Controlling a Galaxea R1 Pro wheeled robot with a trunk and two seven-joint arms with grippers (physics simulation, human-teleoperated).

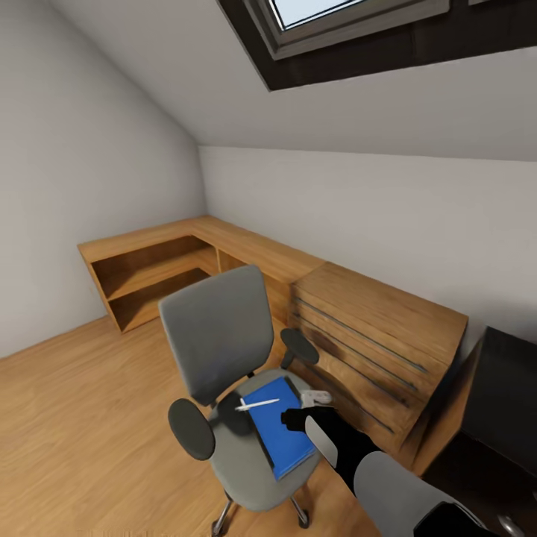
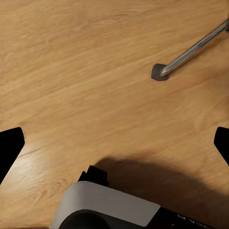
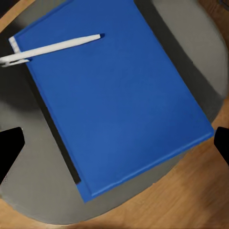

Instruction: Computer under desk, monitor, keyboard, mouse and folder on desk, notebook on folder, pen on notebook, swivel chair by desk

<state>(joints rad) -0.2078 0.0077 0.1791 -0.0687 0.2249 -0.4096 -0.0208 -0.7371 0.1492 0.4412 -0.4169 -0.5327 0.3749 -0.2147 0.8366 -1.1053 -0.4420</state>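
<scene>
The swivel chair (image 1: 224, 350) is grey with black armrests and chrome legs. On its seat lies a bright blue folder (image 3: 114, 95), plain, with a white-silver pen (image 3: 47, 47) across 1 corner. The floor (image 2: 95, 71) is honey wood grain, like the drawer chest (image 1: 373, 335) with dark bar handles.

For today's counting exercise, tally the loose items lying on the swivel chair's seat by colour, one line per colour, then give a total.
Blue: 1, the folder
White-silver: 1, the pen, lying across the folder's corner
Total: 2 on the swivel chair
</scene>
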